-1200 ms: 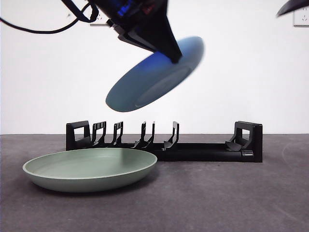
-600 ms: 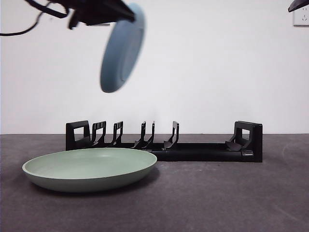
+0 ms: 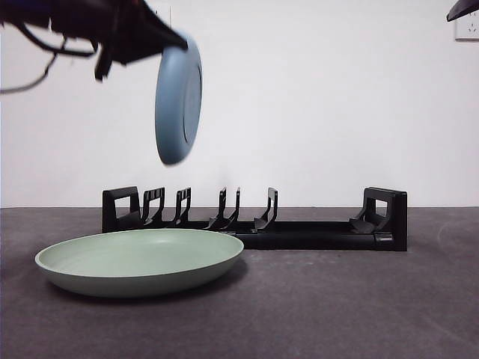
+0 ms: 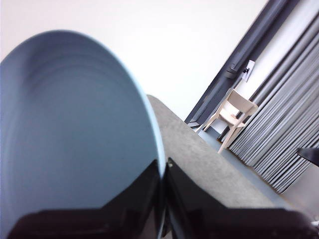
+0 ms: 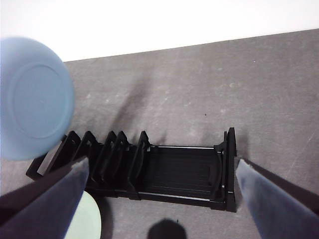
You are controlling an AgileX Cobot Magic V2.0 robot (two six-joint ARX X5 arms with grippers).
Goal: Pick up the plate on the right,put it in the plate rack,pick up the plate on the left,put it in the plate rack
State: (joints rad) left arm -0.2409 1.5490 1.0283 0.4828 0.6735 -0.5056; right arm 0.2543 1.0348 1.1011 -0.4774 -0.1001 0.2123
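A pale blue plate point(image 3: 179, 101), round and smooth with a shallow raised rim, hangs nearly on edge in the air, high above the left end of the long black plate rack point(image 3: 254, 221), its rim pinched between the closed jaws of the left end effector point(image 4: 163, 172). Near the rack on the dark grey table point(image 3: 337, 307), a wider sage-green plate point(image 3: 140, 262) lies flat. The right end effector point(image 5: 159, 199) waits high over the rack, jaws spread wide and holding nothing.
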